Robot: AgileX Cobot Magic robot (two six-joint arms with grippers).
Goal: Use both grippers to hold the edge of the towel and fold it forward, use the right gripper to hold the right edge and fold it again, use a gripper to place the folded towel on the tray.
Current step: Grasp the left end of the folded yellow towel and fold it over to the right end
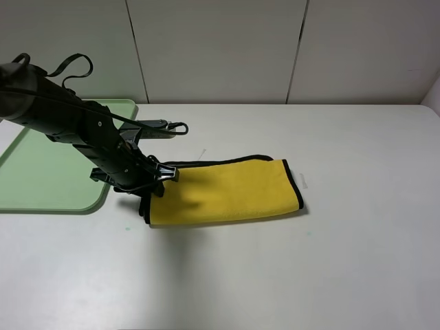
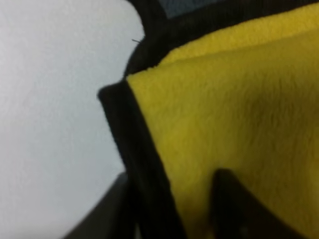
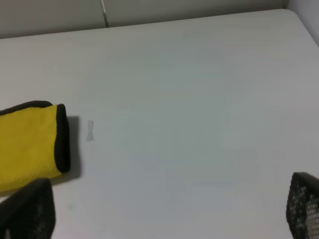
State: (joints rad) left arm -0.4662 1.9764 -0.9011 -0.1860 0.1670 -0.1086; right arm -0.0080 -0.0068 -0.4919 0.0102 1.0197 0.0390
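The yellow towel (image 1: 227, 191) lies folded into a long strip on the white table, black trim along its ends and back edge. My left gripper (image 1: 152, 185) is at the strip's left end, right beside the tray (image 1: 41, 165). In the left wrist view its jaws (image 2: 172, 181) stand close on either side of the towel's black edge (image 2: 134, 149), with yellow cloth (image 2: 224, 99) filling the right part of the frame. My right gripper (image 3: 169, 181) is open and empty above bare table, to the right of the towel's right end (image 3: 30, 144). The right arm is out of the exterior view.
The mint-green tray sits at the table's left side, partly under my left arm. A small white scrap (image 3: 90, 130) lies just right of the towel. A white panelled wall (image 1: 220, 48) runs behind the table.
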